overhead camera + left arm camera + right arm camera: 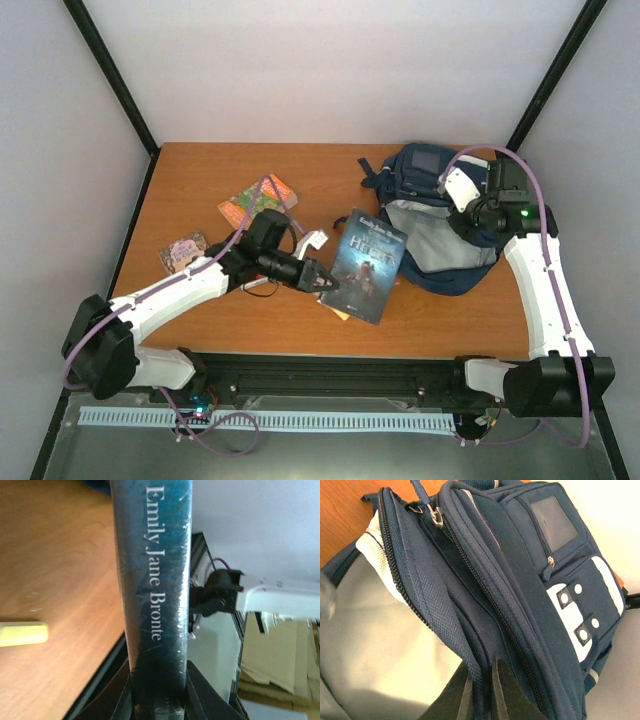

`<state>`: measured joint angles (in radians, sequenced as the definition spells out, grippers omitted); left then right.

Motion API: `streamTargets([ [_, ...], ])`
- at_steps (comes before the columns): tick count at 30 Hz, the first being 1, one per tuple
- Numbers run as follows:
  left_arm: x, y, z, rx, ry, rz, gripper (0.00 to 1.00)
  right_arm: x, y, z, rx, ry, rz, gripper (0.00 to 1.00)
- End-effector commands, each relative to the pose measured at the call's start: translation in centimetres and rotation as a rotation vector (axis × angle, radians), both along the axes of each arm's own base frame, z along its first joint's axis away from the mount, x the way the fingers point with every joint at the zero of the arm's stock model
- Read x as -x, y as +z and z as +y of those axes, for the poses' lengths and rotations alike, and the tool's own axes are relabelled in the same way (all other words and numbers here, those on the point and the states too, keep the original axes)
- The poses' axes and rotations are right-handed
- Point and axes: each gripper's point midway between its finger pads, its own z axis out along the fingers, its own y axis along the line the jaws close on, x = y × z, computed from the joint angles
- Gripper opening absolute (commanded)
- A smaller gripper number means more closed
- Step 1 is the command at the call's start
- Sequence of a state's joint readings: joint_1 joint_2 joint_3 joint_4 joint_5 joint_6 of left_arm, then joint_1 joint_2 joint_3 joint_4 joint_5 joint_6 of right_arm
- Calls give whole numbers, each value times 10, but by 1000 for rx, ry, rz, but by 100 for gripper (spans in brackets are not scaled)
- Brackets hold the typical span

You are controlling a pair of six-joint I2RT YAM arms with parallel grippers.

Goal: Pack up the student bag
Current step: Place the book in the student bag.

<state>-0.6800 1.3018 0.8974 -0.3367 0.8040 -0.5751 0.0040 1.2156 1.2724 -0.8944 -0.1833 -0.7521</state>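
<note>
The navy student bag [430, 225] lies at the back right of the table with its main compartment unzipped, pale grey lining showing [375, 645]. My right gripper [481, 692] is shut on the bag's front flap fabric [485, 630] and holds the opening up; it shows in the top view [478, 215] too. My left gripper [326, 282] is shut on the lower end of a dark blue book [366, 262], tilted toward the bag's opening. In the left wrist view the book's spine [155, 580] reads "Emily Jane Bronte" and sits between the fingers [202, 690].
A colourful orange book [257, 200] and a small pink booklet [183, 251] lie on the left of the wooden table [200, 170]. A yellow object [22, 633] lies on the table. Something yellowish [338, 311] peeks from under the blue book. A black rail [330, 365] runs along the near edge.
</note>
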Motion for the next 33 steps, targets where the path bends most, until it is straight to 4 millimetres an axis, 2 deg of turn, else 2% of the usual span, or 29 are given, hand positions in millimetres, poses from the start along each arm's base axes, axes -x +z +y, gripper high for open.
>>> streamTargets([
  [1, 24, 66, -36, 195, -194, -165, 1, -14, 39, 19, -92, 18, -100, 3],
  [5, 39, 62, -50, 205, -256, -137, 1, -14, 34, 26, -110, 31, -83, 3],
  [8, 37, 63, -61, 228, -259, -126, 1, -9, 26, 35, -120, 58, -57, 3],
  [12, 20, 56, -77, 216, -236, -125, 1, 3, 32, 47, -142, 105, -59, 3],
  [17, -9, 40, -108, 196, -219, -81, 1, 18, 49, 57, -164, 151, -82, 3],
  [21, -30, 26, -132, 198, -213, -34, 1, 27, 53, 60, -171, 169, -87, 3],
  [28, -58, -18, -159, 170, -162, 59, 1, 37, 72, 62, -201, 175, -127, 3],
  [33, -73, -62, -150, 122, -81, 95, 1, 40, 86, 61, -202, 177, -158, 3],
])
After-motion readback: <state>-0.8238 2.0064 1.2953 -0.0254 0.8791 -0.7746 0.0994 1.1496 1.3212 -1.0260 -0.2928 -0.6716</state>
